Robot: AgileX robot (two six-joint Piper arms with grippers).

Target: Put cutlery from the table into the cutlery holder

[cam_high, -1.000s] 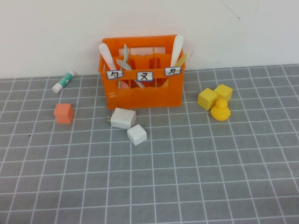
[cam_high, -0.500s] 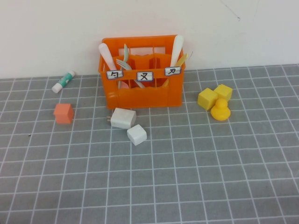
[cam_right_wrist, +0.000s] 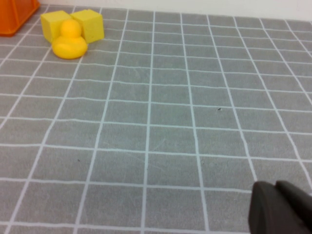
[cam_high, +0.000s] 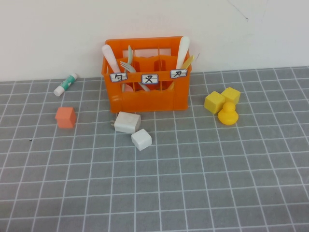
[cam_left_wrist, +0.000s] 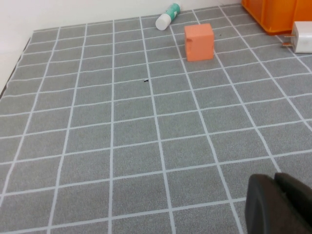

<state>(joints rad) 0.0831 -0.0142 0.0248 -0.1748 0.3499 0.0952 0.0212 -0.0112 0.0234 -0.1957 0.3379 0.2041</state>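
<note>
The orange cutlery holder (cam_high: 147, 92) stands at the back middle of the grey gridded table (cam_high: 193, 183), against the white wall. A pale-yellow knife (cam_high: 188, 62) stands in its right compartment beside a white utensil (cam_high: 183, 50); white and pale-green utensils fill the left compartments. No cutlery lies on the table. Neither arm shows in the high view. My left gripper (cam_left_wrist: 274, 179) is shut and empty low over bare table, well away from the salmon cube (cam_left_wrist: 199, 42). My right gripper (cam_right_wrist: 276, 185) is shut and empty over bare table, well away from the yellow duck (cam_right_wrist: 69, 42).
A white charger (cam_high: 127, 122) and a white cube (cam_high: 141, 139) lie just in front of the holder. A salmon cube (cam_high: 65, 117) and a small tube (cam_high: 65, 84) are at the left. Two yellow cubes (cam_high: 215, 102) and a duck (cam_high: 228, 114) are at the right.
</note>
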